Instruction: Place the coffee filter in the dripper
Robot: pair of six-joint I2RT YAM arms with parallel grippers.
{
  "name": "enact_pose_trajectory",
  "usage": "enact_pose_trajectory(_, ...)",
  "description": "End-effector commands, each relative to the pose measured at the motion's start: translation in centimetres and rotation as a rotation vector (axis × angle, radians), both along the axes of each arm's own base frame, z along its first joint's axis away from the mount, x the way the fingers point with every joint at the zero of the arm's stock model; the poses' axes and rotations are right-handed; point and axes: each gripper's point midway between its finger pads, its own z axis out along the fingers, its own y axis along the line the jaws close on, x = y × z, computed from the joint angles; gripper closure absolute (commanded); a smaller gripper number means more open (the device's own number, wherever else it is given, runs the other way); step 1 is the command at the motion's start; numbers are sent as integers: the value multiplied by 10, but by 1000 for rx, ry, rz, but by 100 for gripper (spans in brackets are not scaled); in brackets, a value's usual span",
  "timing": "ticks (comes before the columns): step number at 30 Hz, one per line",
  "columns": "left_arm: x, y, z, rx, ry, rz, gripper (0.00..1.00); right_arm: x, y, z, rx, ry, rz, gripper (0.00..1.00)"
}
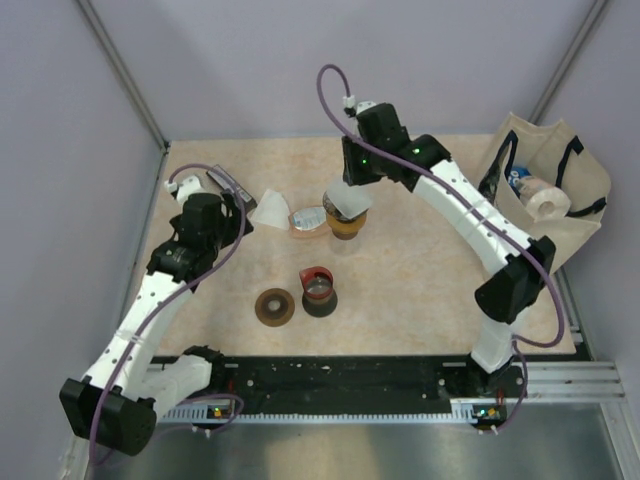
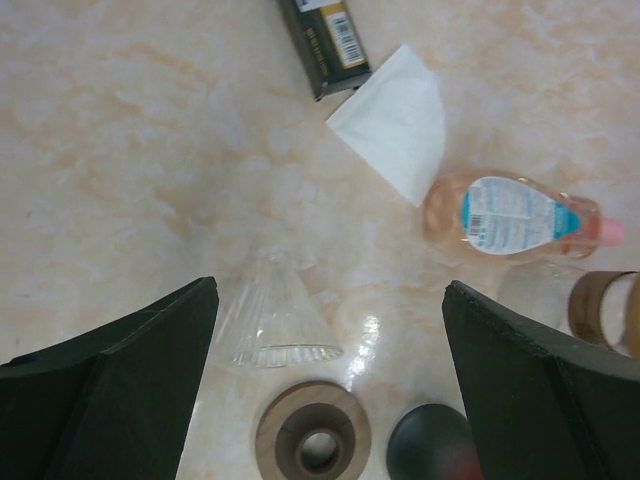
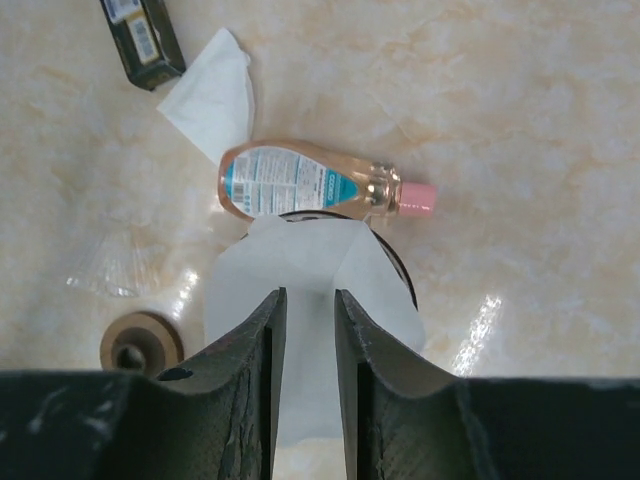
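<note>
My right gripper (image 1: 349, 190) is partly open, still closing and empty, above a white paper coffee filter (image 1: 348, 206) that lies on the dripper (image 1: 347, 226), a glass cup with a wooden collar. In the right wrist view the filter (image 3: 300, 265) lies beyond my fingers (image 3: 310, 296) and covers most of the dripper's dark rim (image 3: 407, 287). Whether the filter rests in the dripper I cannot tell. My left gripper (image 1: 238, 212) is open and empty, hovering left of the dripper; its jaws stand wide apart in the left wrist view (image 2: 330, 290).
A second white filter (image 2: 395, 125) lies by a dark box (image 2: 325, 40). A peach bottle (image 1: 308, 220) lies beside the dripper. A clear ribbed glass cone (image 2: 275, 320), a wooden ring (image 1: 274, 306) and a red-and-black piece (image 1: 319, 291) sit nearer. A canvas bag (image 1: 585, 215) stands right.
</note>
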Motion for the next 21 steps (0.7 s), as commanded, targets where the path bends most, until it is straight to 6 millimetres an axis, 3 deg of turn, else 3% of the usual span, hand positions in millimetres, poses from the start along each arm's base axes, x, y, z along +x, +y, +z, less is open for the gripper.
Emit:
enact_pose_trajectory(1,-8,18,-14,-8,16,74,1,-9,6,-27,-130,60,24,75)
enact_pose_trajectory(7,-9,17,-23,-13,32,66,1,-11,14,-48,-172,96,40,75)
enact_pose_trajectory(12,-9,15,-23,-16,33,52,1,-5,16,-60,-201,109,41,75)
enact_pose_trajectory(21,-10,16,-23,-12,28,53,1,-12,21,-83,-223,180,84,78)
